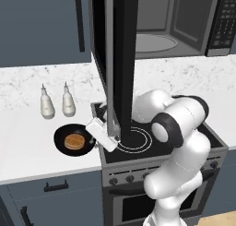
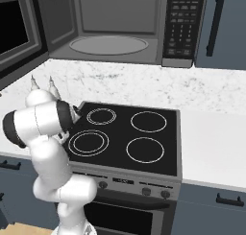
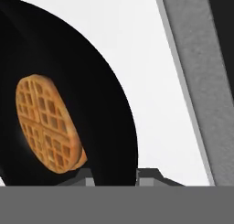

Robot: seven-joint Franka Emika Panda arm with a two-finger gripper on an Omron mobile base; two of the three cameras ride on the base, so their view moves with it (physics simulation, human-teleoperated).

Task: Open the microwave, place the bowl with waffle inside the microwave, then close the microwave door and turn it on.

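The microwave (image 1: 156, 40) (image 2: 108, 28) stands open above the stove, its grey cavity bare. The microwave door (image 1: 124, 59) (image 2: 14, 32) is swung out towards me, edge-on in the left base view. On the white counter left of the stove sits the black bowl (image 1: 62, 138) (image 3: 100, 104) with the golden waffle (image 1: 74, 141) (image 3: 48, 122) inside. My gripper (image 1: 92, 138) (image 3: 115, 175) is low at the bowl's right rim. One fingertip (image 3: 84, 175) is inside the bowl and the other is outside, both drawn in on the rim.
Two white bottles (image 1: 47, 105) (image 1: 68, 103) stand behind the bowl near the wall. The black four-ring stovetop (image 2: 125, 133) lies right of the bowl. The open door hangs just above my hand. A button panel (image 2: 180, 23) is on the microwave's right.
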